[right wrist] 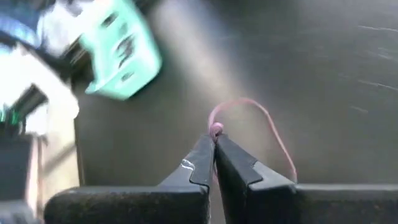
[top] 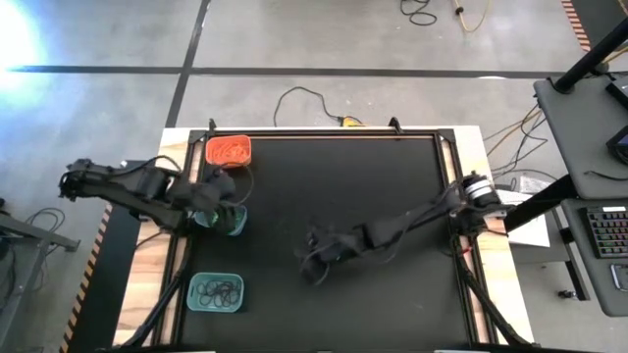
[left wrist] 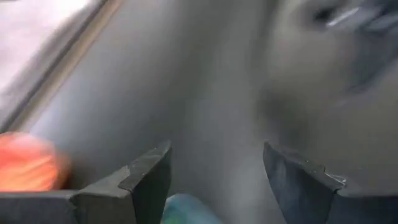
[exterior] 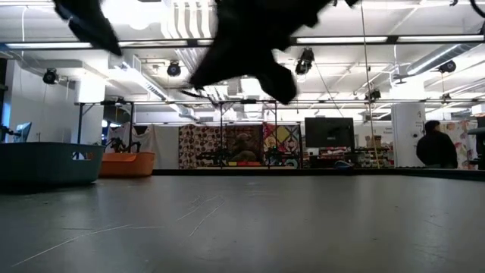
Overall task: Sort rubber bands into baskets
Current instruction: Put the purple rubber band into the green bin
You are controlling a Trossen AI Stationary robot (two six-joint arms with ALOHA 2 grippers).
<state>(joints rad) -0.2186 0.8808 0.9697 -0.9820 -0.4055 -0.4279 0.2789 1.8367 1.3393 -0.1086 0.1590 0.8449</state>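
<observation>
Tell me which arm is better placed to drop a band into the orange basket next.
Right. The right gripper is shut on a pink rubber band over mid-table, ready to carry it to the orange basket. The left gripper is open and empty over a teal basket.

- Three small shallow plastic baskets line the black table's left edge: the orange basket farthest back, a teal basket mid-row, another teal basket nearest.
- The left gripper hangs over the middle one.
- The right gripper, mid-table, pinches a thin pink rubber band.
</observation>
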